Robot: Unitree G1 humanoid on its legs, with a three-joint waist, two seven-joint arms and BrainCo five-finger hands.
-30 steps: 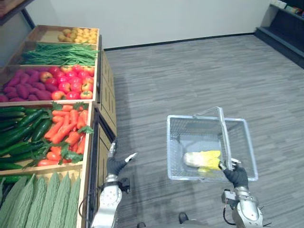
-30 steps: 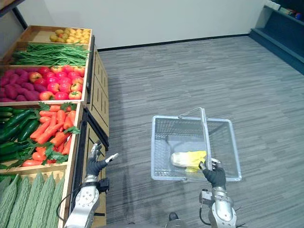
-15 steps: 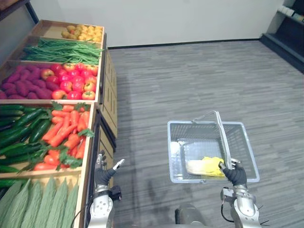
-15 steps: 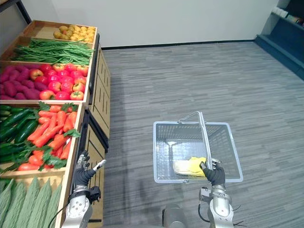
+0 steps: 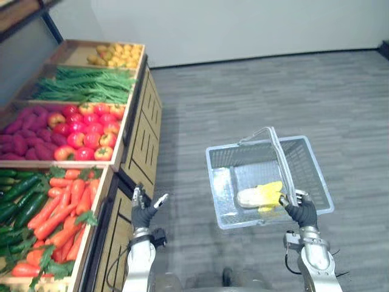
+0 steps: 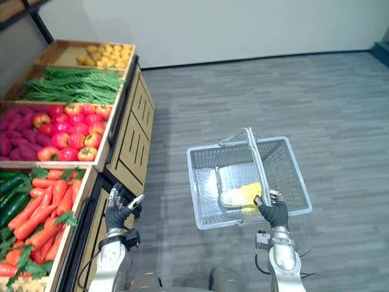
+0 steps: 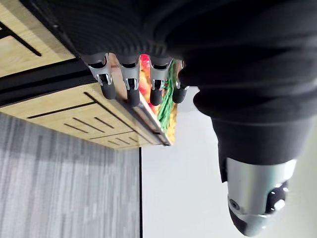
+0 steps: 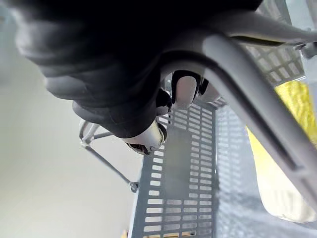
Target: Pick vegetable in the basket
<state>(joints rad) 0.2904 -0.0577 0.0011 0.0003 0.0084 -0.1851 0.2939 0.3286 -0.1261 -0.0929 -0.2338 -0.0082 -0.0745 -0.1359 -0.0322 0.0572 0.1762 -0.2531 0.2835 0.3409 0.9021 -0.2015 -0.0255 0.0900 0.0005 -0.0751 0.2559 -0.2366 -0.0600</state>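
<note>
A grey plastic basket hangs over the floor, right of the produce stand. My right hand is shut on the near end of its handle, whose bar crosses the right wrist view. A pale yellow leafy vegetable lies inside the basket near the front wall and shows through the mesh. My left hand is open and empty, raised beside the wooden front of the stand, its fingers nearly straight.
The wooden stand fills the left side. Its bins hold carrots, cucumbers, red tomatoes, purple roots, green beans and yellow fruit. Grey floor stretches beyond the basket to the wall.
The camera has shifted, so the green gourd bin has left the picture. The right hand still holds the basket handle, and the left hand stays open by the stand.
</note>
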